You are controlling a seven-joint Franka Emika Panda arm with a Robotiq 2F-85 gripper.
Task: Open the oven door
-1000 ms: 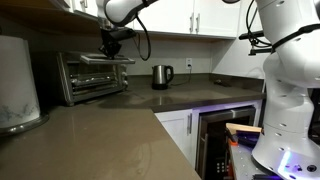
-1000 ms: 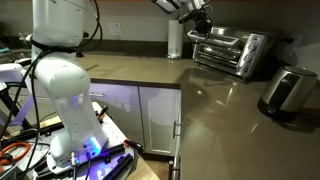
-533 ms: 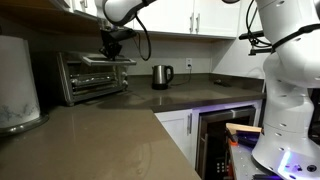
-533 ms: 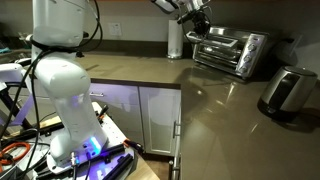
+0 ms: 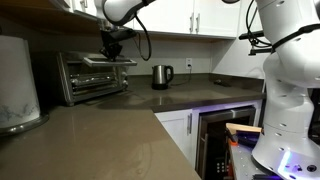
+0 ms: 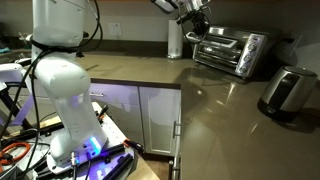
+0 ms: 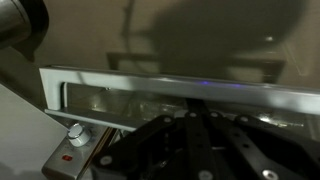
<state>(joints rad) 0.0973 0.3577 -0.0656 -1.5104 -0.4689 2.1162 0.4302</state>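
Note:
The silver toaster oven [image 5: 88, 78] stands at the back of the counter and shows in both exterior views [image 6: 236, 52]. Its dark-glass oven door [image 5: 104, 61] is tilted a little outward at the top [image 6: 205, 44]. My gripper [image 5: 113, 47] hangs right at the door's top edge [image 6: 197, 27]. In the wrist view the dark fingers [image 7: 188, 118] come together against the door's silver top bar [image 7: 170, 84]. The fingertips themselves are hidden at the bar. A red-marked knob [image 7: 77, 135] shows at the lower left.
A steel kettle [image 5: 161, 76] stands right of the oven, and it is seen near the camera [image 6: 285, 92]. A white paper-towel roll [image 6: 176, 41] is beside the oven. White cabinets hang above. A dark built-in appliance [image 5: 226, 140] sits under the counter.

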